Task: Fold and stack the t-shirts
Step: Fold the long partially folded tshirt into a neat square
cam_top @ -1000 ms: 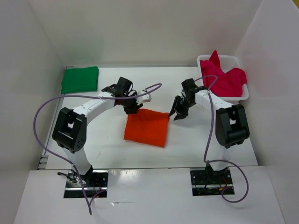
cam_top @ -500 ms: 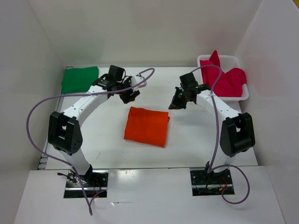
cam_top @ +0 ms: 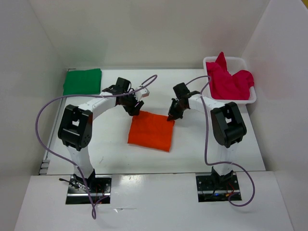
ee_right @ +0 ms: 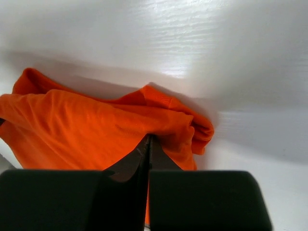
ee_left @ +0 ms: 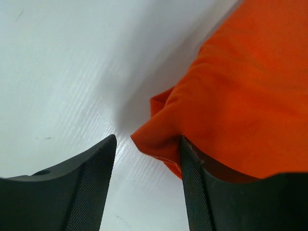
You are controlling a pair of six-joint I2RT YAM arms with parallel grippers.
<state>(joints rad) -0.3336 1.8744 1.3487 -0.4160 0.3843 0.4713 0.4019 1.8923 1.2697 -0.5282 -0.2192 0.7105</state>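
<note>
The folded orange t-shirt (cam_top: 150, 131) lies flat at the table's centre. My left gripper (cam_top: 134, 111) is open at its far left corner. In the left wrist view that corner (ee_left: 159, 139) sits between the fingers, and the right finger (ee_left: 192, 183) rests against the cloth (ee_left: 240, 86). My right gripper (cam_top: 170, 117) is shut at the far right corner, its tips (ee_right: 148, 137) pressing on the orange cloth (ee_right: 86, 130) with no cloth showing between them. The green t-shirt (cam_top: 83, 82) lies folded at the back left. The magenta-red t-shirt (cam_top: 230, 81) is bunched in the basket.
A white basket (cam_top: 239, 60) stands at the back right against the right wall. White walls enclose the table on three sides. Purple cables (cam_top: 43, 115) loop from both arms.
Both grippers rose back from the orange shirt's far corners, then came down on them again. The left gripper opened wider and the right one shut.
</note>
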